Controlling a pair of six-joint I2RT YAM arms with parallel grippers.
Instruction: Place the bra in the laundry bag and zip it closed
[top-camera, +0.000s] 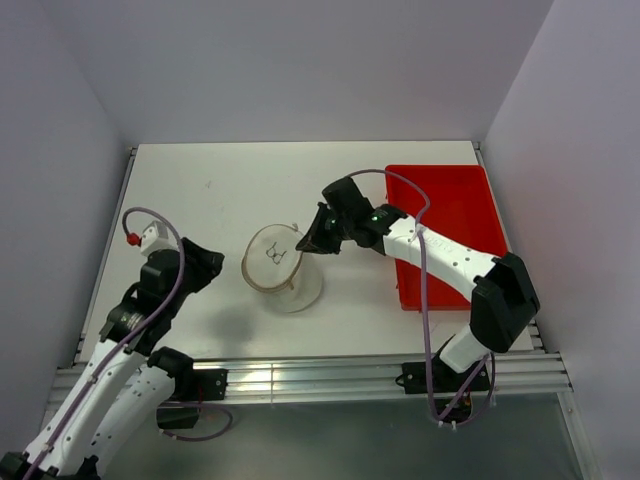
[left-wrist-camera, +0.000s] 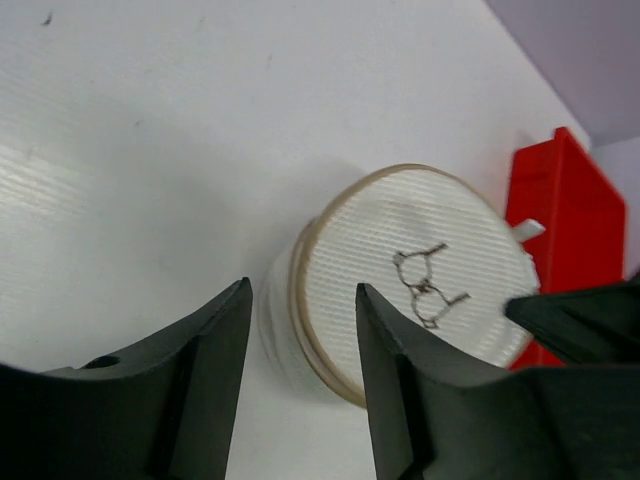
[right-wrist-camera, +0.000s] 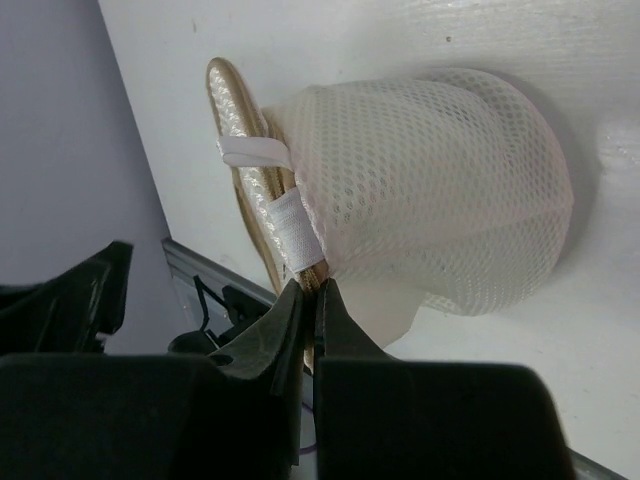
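Pinching bag rim at its 2 o'clock, right gripper is clamped almost flat on gold trim; whether zip pull is caught cannot be told. Left gripper is held part open and empty at bag's 9 o'clock, apart from it. Bag is stood at centre of table, printed face tilted up. Bra is not seen; judged likely inside mesh.

Risks:
- thin pinch slipped off trim
- unbraced bag dragged or tipped toward tray at 3 o'clock when zip is pulled
- fabric snagged in zip

White table: laundry bag centre, red tray right.
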